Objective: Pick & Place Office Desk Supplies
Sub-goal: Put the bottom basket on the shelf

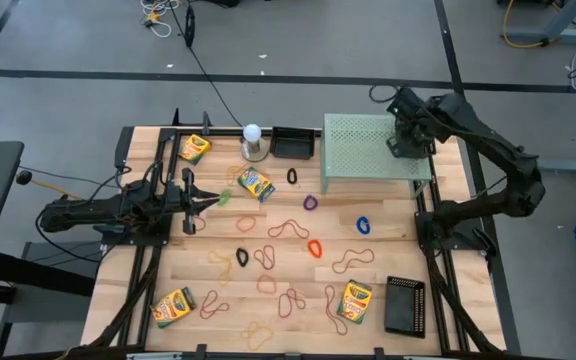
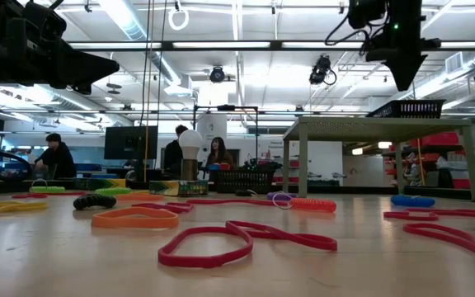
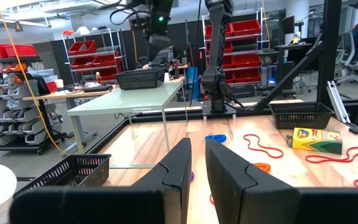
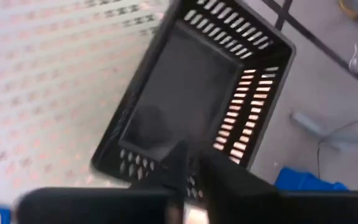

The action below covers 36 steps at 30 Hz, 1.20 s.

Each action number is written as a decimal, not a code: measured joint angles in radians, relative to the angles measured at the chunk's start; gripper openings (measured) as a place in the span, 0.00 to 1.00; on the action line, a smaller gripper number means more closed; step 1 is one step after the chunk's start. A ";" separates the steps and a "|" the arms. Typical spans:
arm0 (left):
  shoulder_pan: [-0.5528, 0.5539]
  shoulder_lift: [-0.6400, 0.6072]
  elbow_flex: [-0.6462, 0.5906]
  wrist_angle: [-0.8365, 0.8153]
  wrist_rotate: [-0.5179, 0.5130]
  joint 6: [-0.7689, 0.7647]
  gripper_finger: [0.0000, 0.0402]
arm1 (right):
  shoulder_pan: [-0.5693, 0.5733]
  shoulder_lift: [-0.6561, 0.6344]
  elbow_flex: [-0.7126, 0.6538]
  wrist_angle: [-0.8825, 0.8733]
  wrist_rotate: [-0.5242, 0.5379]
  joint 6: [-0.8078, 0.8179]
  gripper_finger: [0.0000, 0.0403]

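A small black mesh basket (image 4: 191, 93) sits on the pale green mesh riser (image 1: 368, 148), at its far right corner close to the riser's edge; the low view shows it on top, under the right arm. The right gripper (image 4: 190, 163) hangs just above the basket's near rim, its two fingers drawn almost together with only a thin gap, holding nothing that can be seen. Two more mesh baskets rest on the table: one (image 1: 292, 142) at the far edge beside the white ball on its metal base (image 1: 254, 140), one (image 1: 405, 305) near the front right corner. Crayon boxes (image 1: 256, 184) and rubber-band loops (image 1: 288, 229) lie scattered over the middle of the wooden table (image 1: 388, 225). The left gripper (image 1: 206, 200) hovers at the left side, fingers nearly closed and empty.
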 joint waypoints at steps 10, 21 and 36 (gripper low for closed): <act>0.000 0.000 0.000 0.000 0.000 0.000 0.14 | -0.101 0.099 0.000 0.017 -0.032 -0.055 0.02; 0.000 0.000 0.000 0.000 0.000 0.000 0.14 | -0.128 0.165 0.000 -0.069 -0.050 -0.078 0.01; 0.000 0.000 0.000 0.000 0.000 0.000 0.14 | -0.079 0.124 0.000 -0.069 -0.155 -0.155 0.01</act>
